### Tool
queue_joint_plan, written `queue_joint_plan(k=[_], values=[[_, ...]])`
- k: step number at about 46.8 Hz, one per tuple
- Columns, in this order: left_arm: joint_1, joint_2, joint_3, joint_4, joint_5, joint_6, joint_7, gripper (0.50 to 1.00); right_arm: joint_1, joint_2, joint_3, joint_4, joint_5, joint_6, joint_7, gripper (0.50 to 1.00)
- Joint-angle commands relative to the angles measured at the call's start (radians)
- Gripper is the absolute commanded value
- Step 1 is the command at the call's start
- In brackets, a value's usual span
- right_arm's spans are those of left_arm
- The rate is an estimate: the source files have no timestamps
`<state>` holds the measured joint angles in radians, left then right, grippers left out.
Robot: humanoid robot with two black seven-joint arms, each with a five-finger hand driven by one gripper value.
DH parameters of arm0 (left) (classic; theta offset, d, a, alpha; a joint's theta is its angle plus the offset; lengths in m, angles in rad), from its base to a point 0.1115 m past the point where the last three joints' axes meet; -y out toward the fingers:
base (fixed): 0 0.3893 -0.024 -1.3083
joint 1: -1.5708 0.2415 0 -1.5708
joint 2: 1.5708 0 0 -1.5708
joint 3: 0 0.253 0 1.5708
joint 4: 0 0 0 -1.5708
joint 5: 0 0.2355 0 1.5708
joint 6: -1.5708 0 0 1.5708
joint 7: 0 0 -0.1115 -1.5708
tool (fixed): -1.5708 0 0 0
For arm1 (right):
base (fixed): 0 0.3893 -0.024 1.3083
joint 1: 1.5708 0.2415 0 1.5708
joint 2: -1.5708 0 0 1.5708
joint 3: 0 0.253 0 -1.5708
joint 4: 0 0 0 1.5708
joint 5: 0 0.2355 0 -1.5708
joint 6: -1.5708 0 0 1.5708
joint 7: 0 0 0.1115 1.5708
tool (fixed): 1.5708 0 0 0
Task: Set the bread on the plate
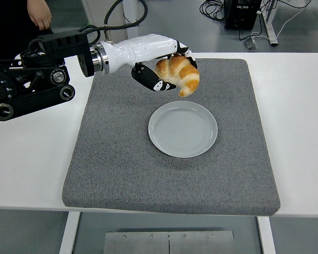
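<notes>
A golden-brown croissant (180, 74) is held in the air by my left hand (166, 71), whose white and black fingers are curled around it. It hangs just above the far rim of a pale grey round plate (183, 129), which lies bare in the middle of a dark grey mat (116, 159). My left arm reaches in from the left edge. My right arm does not show.
The mat covers most of the white table (32, 159). A person's hand (40, 15) shows at the top left behind the arm. Cables and a black box (243, 13) lie on the floor beyond the table.
</notes>
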<state>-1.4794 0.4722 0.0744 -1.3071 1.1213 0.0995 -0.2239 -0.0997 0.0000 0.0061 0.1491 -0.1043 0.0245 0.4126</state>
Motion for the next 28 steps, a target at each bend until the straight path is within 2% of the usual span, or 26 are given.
queue_joint_plan(k=[1, 18, 28], values=[[0.01, -0.026, 0.002, 0.029, 0.002, 0.0, 0.0, 0.625, 0.0, 0.0, 0.0, 0.0, 0.0, 0.0, 0.0, 1.0], [0.082, -0.127, 0.001, 0.14, 0.015, 0.0, -0.002, 0.624, 0.0, 0.0, 0.0, 0.001, 0.0, 0.0, 0.0, 1.0], [0.097, -0.161, 0.004, 0.161, 0.017, 0.0, -0.002, 0.625, 0.0, 0.0, 0.0, 0.0, 0.0, 0.0, 0.0, 1.0]])
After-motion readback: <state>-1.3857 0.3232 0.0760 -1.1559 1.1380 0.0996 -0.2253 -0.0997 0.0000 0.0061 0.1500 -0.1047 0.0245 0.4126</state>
